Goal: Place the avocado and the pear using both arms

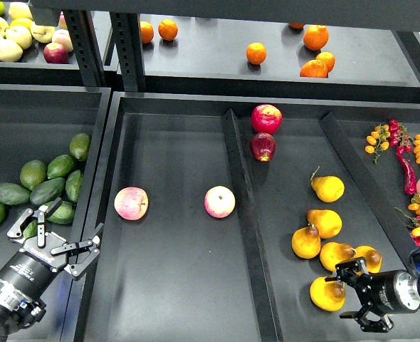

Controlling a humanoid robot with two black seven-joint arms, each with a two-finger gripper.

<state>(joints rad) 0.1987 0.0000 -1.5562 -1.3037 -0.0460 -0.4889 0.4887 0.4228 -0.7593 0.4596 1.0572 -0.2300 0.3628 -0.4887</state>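
Note:
The pear (326, 295), yellow-orange with a brown patch near its stem, lies on the floor of the right tray compartment (281, 214). My right gripper (347, 293) is open just to its right, with the fingers spread and drawn back off it. Several dark green avocados (46, 191) lie in the left bin (25, 128); I cannot tell which one is the task's. My left gripper (59, 232) is open and empty at the near edge of that pile, with one avocado (63, 212) just beyond its fingertips.
Other yellow pears (325, 223) lie close behind the placed one. Two pink apples (131, 203) sit in the middle compartment and two red apples (265, 118) at the back. Peppers and small tomatoes (408, 171) lie far right. Oranges (255, 53) are on the upper shelf.

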